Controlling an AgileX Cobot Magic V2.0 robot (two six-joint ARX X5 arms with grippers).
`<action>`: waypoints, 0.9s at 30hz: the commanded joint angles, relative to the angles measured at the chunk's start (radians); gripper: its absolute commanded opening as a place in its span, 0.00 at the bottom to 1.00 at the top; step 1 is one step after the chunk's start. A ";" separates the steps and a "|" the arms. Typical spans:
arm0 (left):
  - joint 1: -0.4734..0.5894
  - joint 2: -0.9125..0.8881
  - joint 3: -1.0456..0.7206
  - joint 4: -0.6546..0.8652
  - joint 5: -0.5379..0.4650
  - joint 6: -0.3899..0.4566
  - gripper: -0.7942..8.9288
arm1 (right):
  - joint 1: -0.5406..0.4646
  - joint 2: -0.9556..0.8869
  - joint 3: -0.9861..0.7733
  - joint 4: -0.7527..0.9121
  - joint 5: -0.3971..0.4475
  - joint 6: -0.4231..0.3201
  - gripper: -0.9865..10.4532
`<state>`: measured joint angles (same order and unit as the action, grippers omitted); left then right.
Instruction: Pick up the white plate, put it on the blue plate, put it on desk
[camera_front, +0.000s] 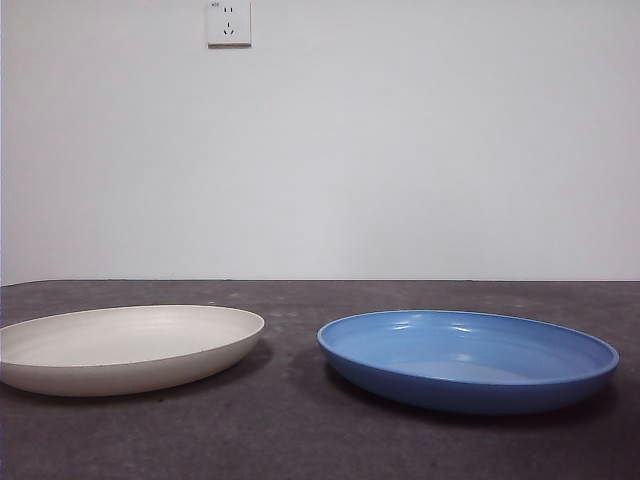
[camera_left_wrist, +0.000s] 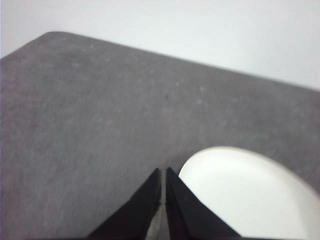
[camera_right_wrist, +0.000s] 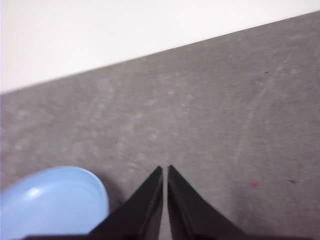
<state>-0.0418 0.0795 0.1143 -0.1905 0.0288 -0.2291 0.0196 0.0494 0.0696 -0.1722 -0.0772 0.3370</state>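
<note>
The white plate (camera_front: 125, 345) lies flat on the desk (camera_front: 300, 430) at the left of the front view. Beside it, with a gap between them, sits the glossy blue plate (camera_front: 468, 358) on the right. Neither arm shows in the front view. My left gripper (camera_left_wrist: 163, 171) hangs shut above the desk (camera_left_wrist: 90, 125), just off the rim of the white plate (camera_left_wrist: 250, 195). My right gripper (camera_right_wrist: 164, 169) is also shut, over bare desk (camera_right_wrist: 225, 125) next to the blue plate (camera_right_wrist: 52, 202). Neither gripper holds anything.
A white wall with a power socket (camera_front: 228, 22) rises behind the desk's far edge. The desk's rounded corner (camera_left_wrist: 52, 35) shows in the left wrist view.
</note>
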 joint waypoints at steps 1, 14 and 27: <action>-0.001 0.047 0.051 0.016 0.002 -0.055 0.10 | 0.014 0.043 0.048 0.013 -0.001 0.089 0.10; -0.031 0.389 0.394 -0.021 0.022 -0.111 0.10 | 0.069 0.425 0.344 -0.016 -0.095 0.100 0.10; -0.039 0.624 0.651 -0.113 0.257 -0.051 0.10 | 0.073 0.700 0.715 -0.258 -0.321 -0.090 0.10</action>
<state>-0.0772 0.6926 0.7479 -0.3046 0.2687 -0.3073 0.0906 0.7380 0.7620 -0.4274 -0.3901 0.2981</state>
